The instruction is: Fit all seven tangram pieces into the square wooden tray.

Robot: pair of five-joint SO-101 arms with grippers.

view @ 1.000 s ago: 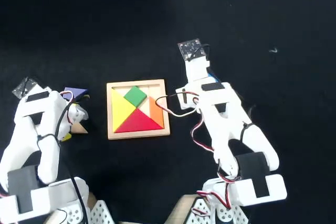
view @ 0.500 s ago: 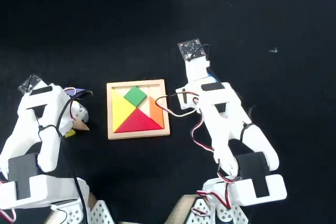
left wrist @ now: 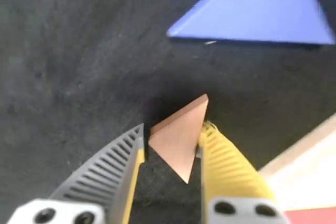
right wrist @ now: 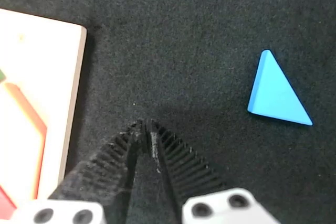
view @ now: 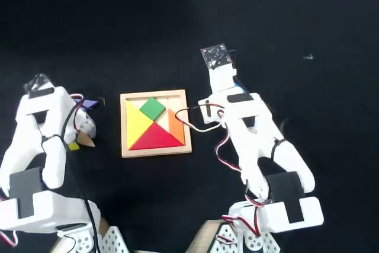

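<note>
**Ana:** Left gripper (left wrist: 173,128), what is it carrying?

**Ben:** It's clamped on the small tan triangle (left wrist: 181,145), over the black cloth (left wrist: 63,51) near the purple triangle (left wrist: 257,9). The tray (view: 157,152) lies between the arms.

**Ana:** And the right gripper (right wrist: 146,125)?

**Ben:** Pinched together on nothing, beside the tray, with the blue triangle (right wrist: 273,95) near it.

**Ana:** How should the placing go?

**Ben:** I'd lift clear of the purple piece and carry the triangle level. Turn the wrist so its edges match the bare wood by the green square (view: 153,108), then let go once it sits flat.
</note>
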